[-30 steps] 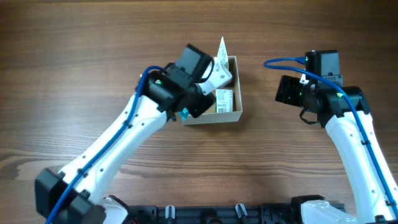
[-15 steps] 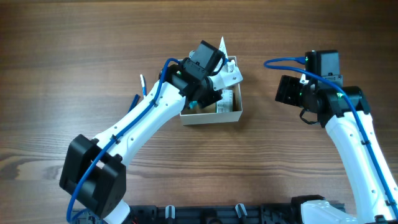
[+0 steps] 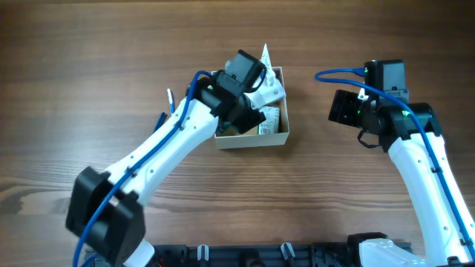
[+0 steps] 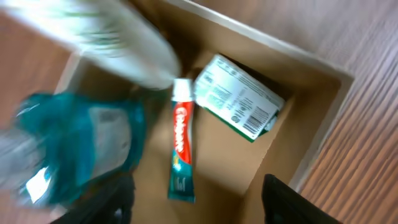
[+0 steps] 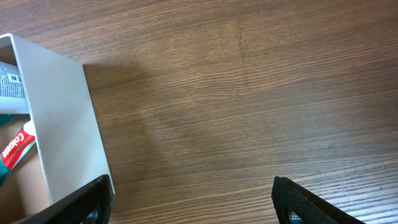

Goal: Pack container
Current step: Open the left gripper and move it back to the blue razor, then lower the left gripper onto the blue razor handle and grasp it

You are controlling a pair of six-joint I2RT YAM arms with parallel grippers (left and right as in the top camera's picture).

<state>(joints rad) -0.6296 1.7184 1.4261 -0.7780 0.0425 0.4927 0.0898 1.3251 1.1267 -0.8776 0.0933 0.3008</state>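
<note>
The container (image 3: 253,140) is a square box with white walls and a tan inside, at the table's middle. My left gripper (image 3: 252,104) hangs over it, open, with nothing between its jaws. In the left wrist view the gripper (image 4: 199,208) looks down at a red-and-teal toothpaste tube (image 4: 180,149) and a white-green packet (image 4: 239,102) on the box floor (image 4: 224,168). A blurred teal item (image 4: 81,149) and a blurred white one (image 4: 118,37) are at the left. My right gripper (image 3: 345,108) stands open to the right of the box, over bare wood (image 5: 199,205).
A white pointed flap or packet (image 3: 264,54) sticks up at the box's far edge. A thin white-and-blue thing (image 3: 168,100) pokes out beside the left arm; what it is I cannot tell. The right wrist view shows the container's white wall (image 5: 59,118) at the left.
The left arm swung further over the container and its jaws went from shut to open; the teal item now shows apart from them. The right arm has not moved.
</note>
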